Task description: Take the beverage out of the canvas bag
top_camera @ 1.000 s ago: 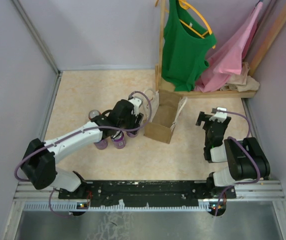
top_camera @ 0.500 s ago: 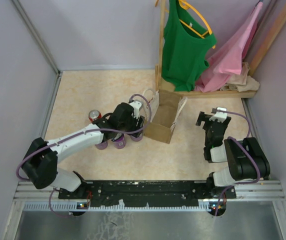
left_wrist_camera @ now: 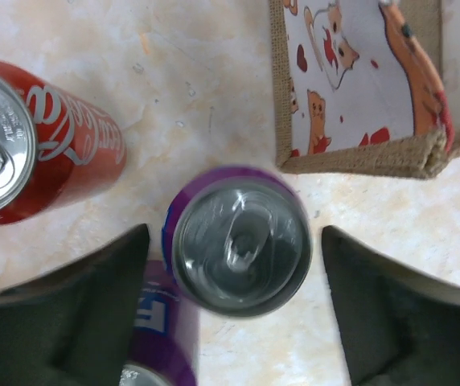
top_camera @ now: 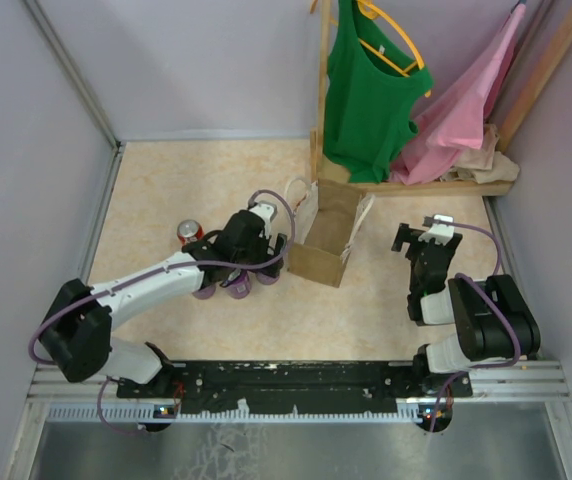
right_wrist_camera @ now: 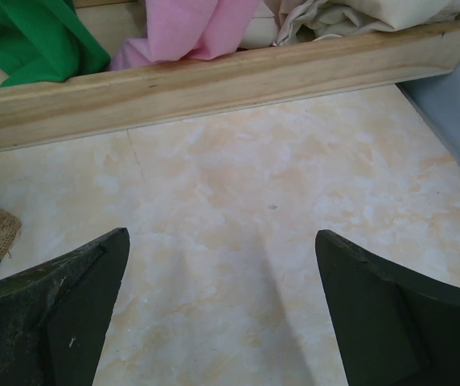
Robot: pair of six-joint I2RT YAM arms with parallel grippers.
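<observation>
The tan canvas bag (top_camera: 328, 238) stands upright at mid-table with its white handles up. The left wrist view shows its burlap corner (left_wrist_camera: 359, 157) and cat-print lining. My left gripper (top_camera: 256, 252) is open just left of the bag, over a group of cans. In the left wrist view its fingers (left_wrist_camera: 81, 310) stand on either side of an upright purple can (left_wrist_camera: 240, 241), with gaps showing. A second purple can (left_wrist_camera: 164, 326) stands beside it. My right gripper (top_camera: 418, 236) is open and empty right of the bag, over bare floor (right_wrist_camera: 220, 237).
A red cola can (top_camera: 188, 232) stands left of the purple cans, also in the left wrist view (left_wrist_camera: 29, 141). A wooden rack base (right_wrist_camera: 214, 76) with a green shirt (top_camera: 366, 90) and pink cloth (top_camera: 461, 110) stands behind the bag. Walls close in on both sides.
My left gripper has come down a little. The right arm has not moved.
</observation>
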